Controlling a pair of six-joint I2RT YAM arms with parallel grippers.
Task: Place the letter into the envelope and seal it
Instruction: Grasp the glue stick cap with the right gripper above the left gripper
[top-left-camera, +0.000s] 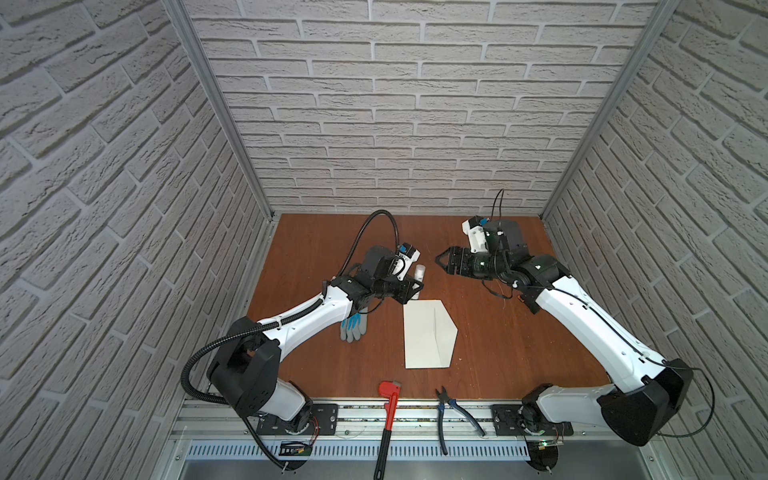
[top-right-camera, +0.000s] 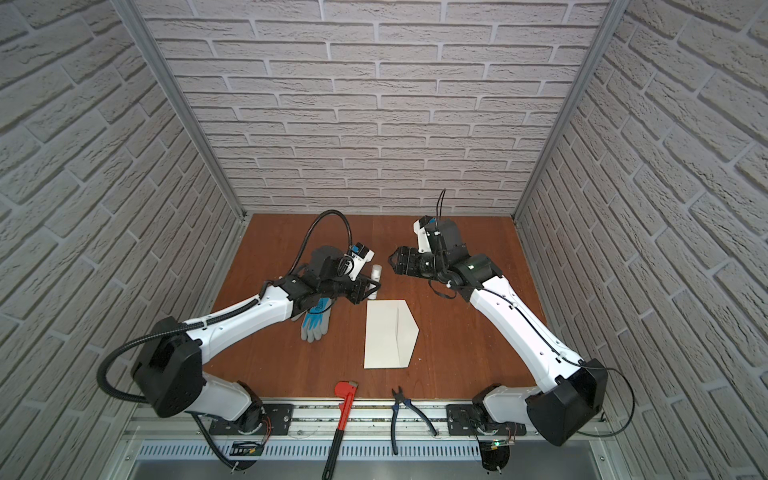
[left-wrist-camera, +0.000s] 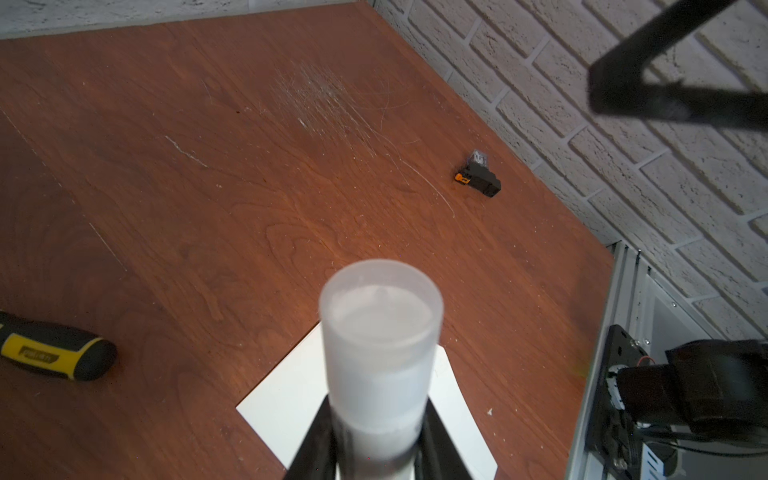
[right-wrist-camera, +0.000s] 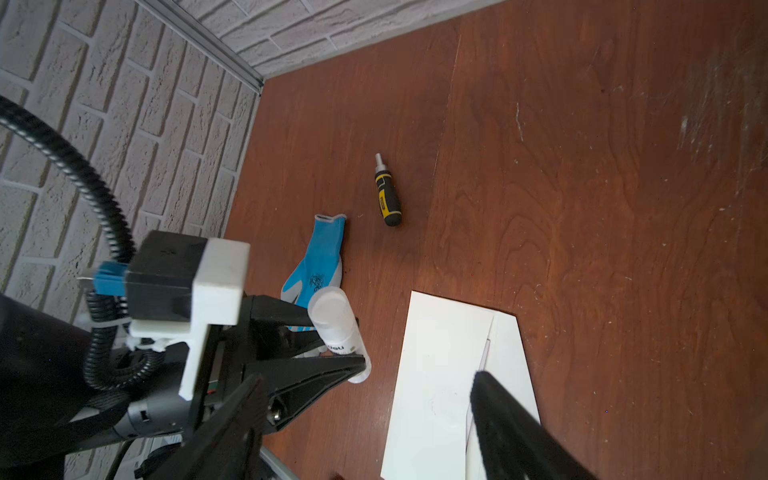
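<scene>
Gripping a white plastic glue stick (top-left-camera: 420, 272) cap-up in the part-closed left gripper (top-left-camera: 415, 287). Hovering just beside it: right gripper (top-left-camera: 439, 261), wide open, empty. Best to square onto the frosted cap, pinch lightly, pull straight. Spotting the cream-white paper envelope (top-left-camera: 424, 336) flat on the brown wooden table (top-left-camera: 519, 345), pointed flap open, uncreased. No pink letter in sight.

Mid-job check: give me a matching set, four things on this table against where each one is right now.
Things:
1 glue stick
2 envelope
3 glove
4 red pipe wrench

Places:
a flat mid-table, flap open
b clamped in the left gripper
c across the front edge of the table
d partly under the left arm

Pairs: 1-b, 2-a, 3-d, 4-c.
</scene>
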